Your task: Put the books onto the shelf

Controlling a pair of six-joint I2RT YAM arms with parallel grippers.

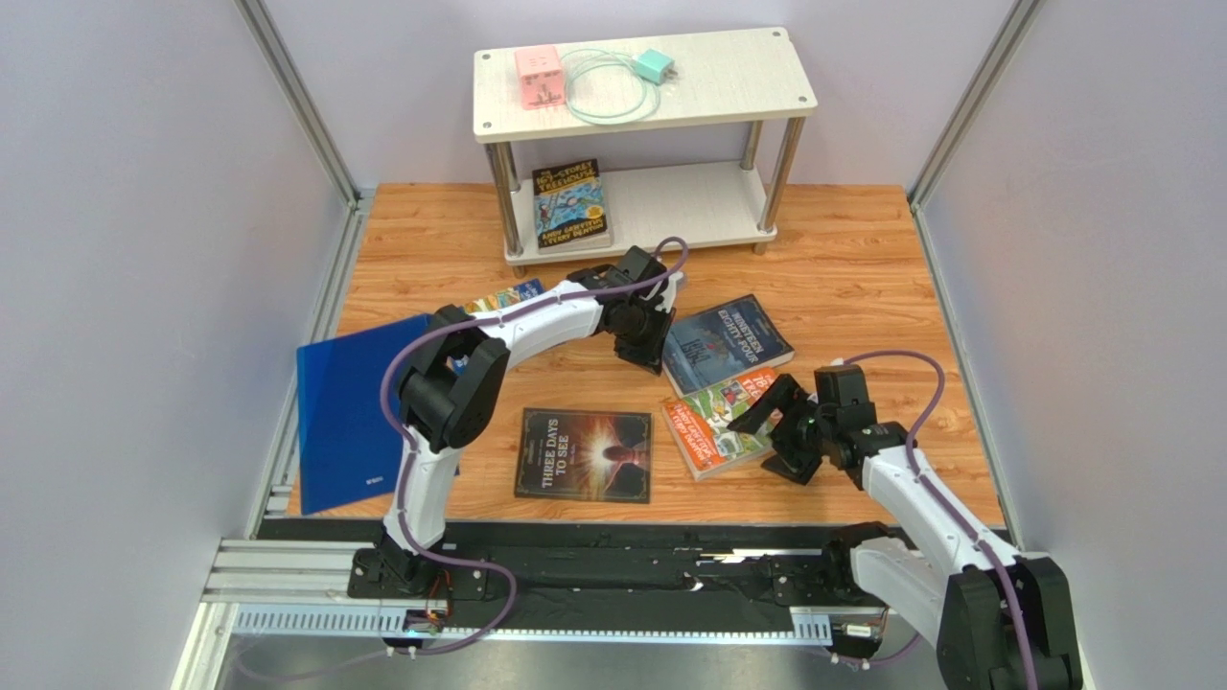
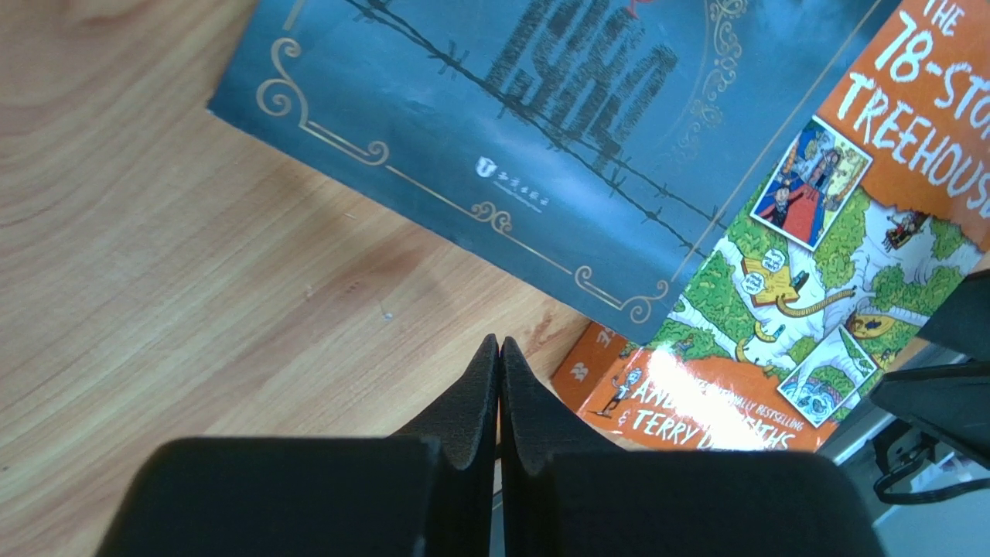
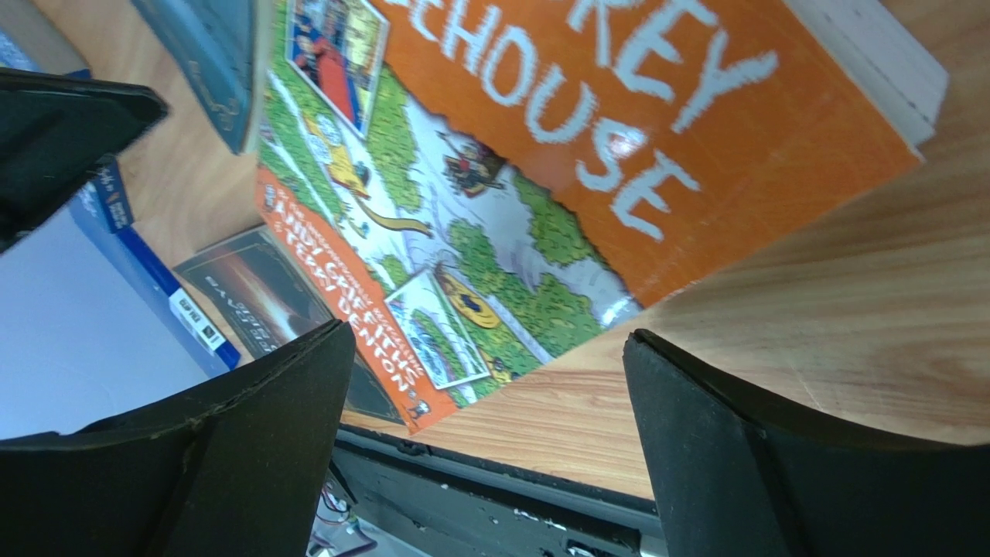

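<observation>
The shelf [image 1: 720, 84] stands at the back, with a blue cartoon book [image 1: 572, 203] lying on its lower board. On the wooden floor lie a dark blue-grey book [image 1: 727, 342], an orange treehouse book [image 1: 716, 420] partly under it, and the black "Three Days to See" [image 1: 583, 454]. Another bright book [image 1: 504, 299] peeks out behind the left arm. My left gripper [image 1: 644, 352] is shut and empty, over bare wood just beside the dark book's [image 2: 523, 151] edge. My right gripper [image 1: 759, 410] is open, low over the orange book's [image 3: 581, 151] near corner, holding nothing.
A large blue folder [image 1: 346, 410] lies at the left edge of the floor. On the shelf's top board sit a pink box [image 1: 537, 75], a coiled cable [image 1: 612, 89] and a teal plug [image 1: 657, 66]. Grey walls close in both sides.
</observation>
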